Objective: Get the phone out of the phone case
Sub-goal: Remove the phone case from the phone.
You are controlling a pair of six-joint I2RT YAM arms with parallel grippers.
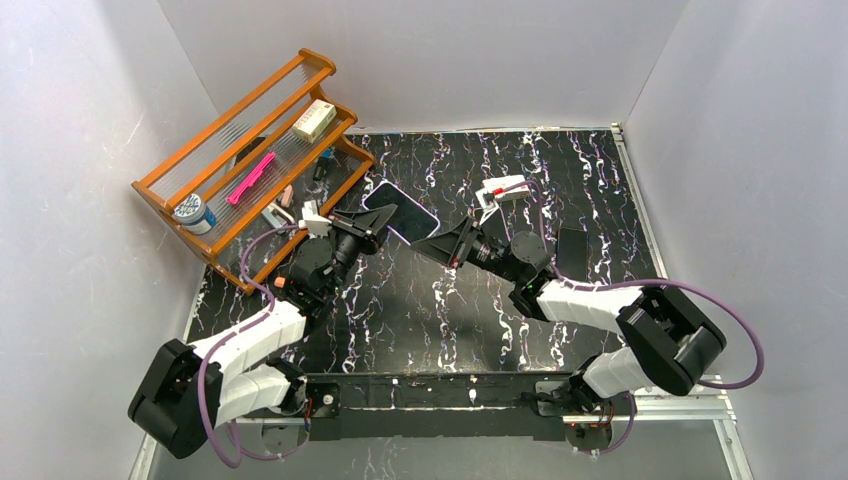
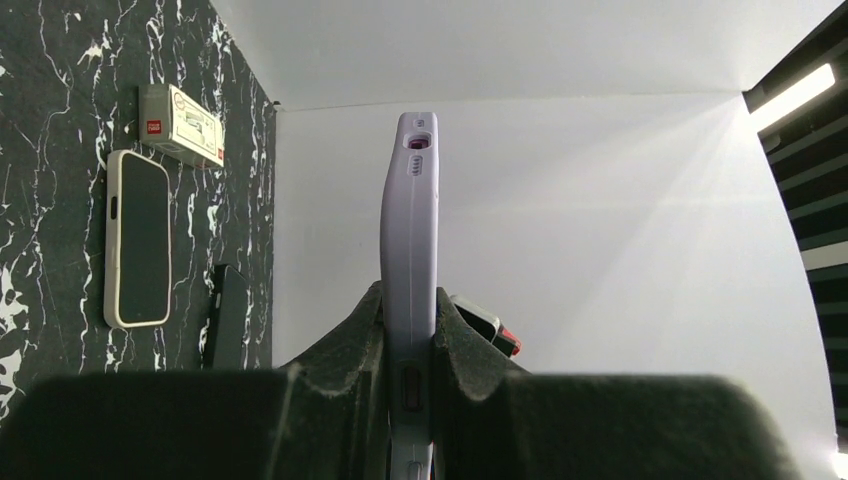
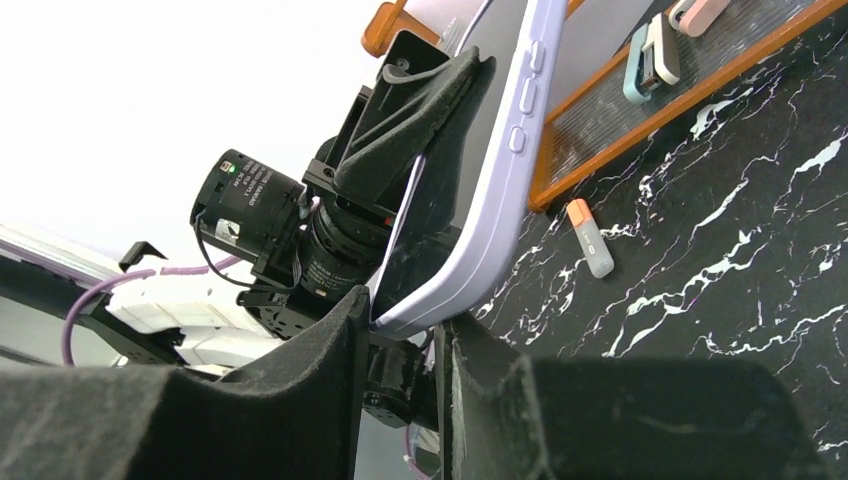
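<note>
The phone (image 1: 401, 210), dark screen up, sits in a lavender phone case (image 2: 409, 250) and is held off the table near the rack. My left gripper (image 2: 409, 310) is shut on one end of the cased phone, its pads pressed on both faces. My right gripper (image 3: 405, 320) has come in from the opposite side. Its fingertips pinch the lower corner of the phone case (image 3: 500, 200), one on the screen side and one on the back. In the top view my left gripper (image 1: 365, 225) and right gripper (image 1: 435, 243) flank the phone.
A wooden rack (image 1: 250, 160) with small items stands at the back left, close behind the phone. A cream-cased phone (image 2: 138, 238), a white box (image 1: 507, 188) and a flat black object (image 1: 571, 250) lie on the marble table right of centre. A small orange-capped stick (image 3: 592, 238) lies by the rack.
</note>
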